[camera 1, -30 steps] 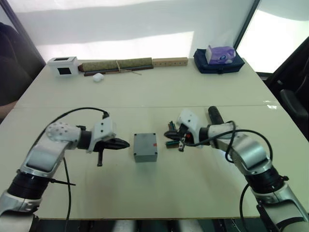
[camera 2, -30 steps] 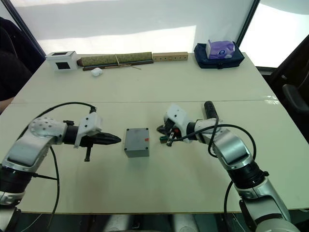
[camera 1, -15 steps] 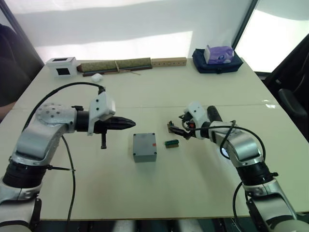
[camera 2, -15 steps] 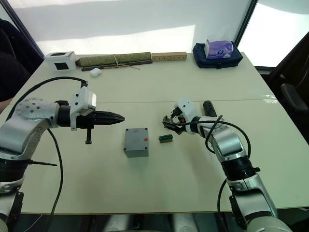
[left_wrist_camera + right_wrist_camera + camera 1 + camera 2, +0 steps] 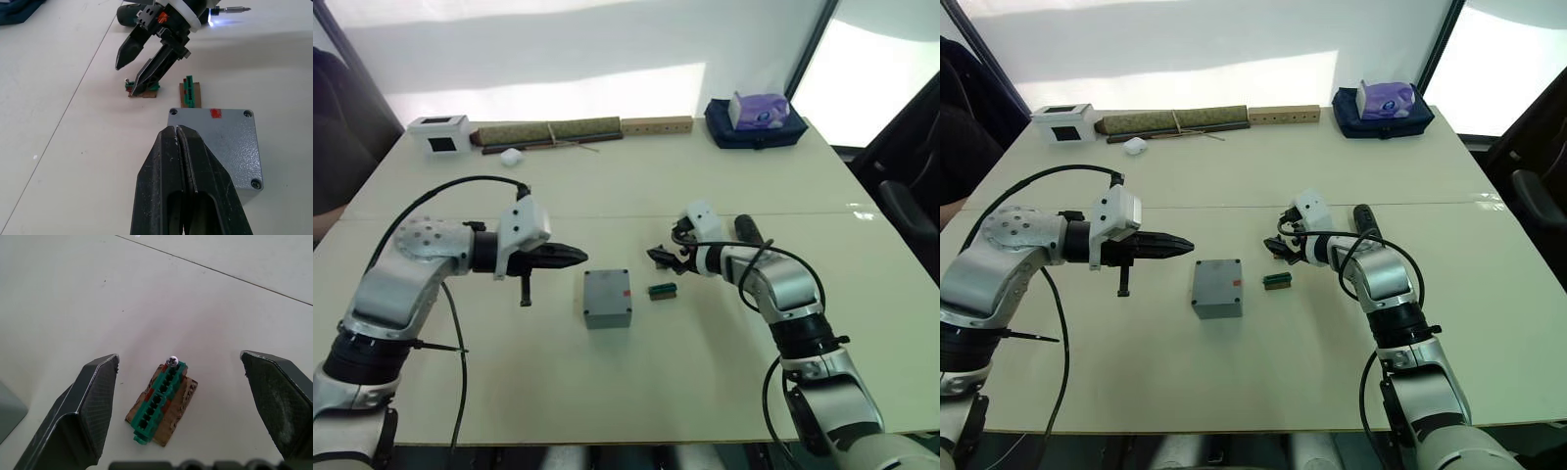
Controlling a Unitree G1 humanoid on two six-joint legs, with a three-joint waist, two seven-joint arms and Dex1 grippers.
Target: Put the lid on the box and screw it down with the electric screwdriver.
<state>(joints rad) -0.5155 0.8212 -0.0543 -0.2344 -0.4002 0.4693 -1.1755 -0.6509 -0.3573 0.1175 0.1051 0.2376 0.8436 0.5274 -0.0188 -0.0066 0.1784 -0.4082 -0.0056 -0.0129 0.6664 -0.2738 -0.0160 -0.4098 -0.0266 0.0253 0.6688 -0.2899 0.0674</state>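
The grey box (image 5: 607,299) sits mid-table, its flat top showing a red mark and a screw point at each corner. I cannot tell whether that top face is the lid. My left gripper (image 5: 576,257) hovers shut and empty just left of the box, its tips over the box's edge (image 5: 215,142). To the right of the box, my right gripper (image 5: 658,257) stands open above a small green circuit piece (image 5: 161,404), which lies on the table between its fingers. Another green piece (image 5: 662,290) lies beside the box. The black electric screwdriver (image 5: 746,230) lies behind my right arm, its tip light on.
Along the far edge stand a white box with a dark window (image 5: 440,133), a rolled mat (image 5: 548,131), a wooden strip (image 5: 658,124) and a blue tray holding a purple tissue pack (image 5: 759,117). A small white object (image 5: 512,156) lies near the mat.
My right gripper has opened and drawn back from the box, leaving a green piece lying beside it. My left gripper rose a little and stays shut.
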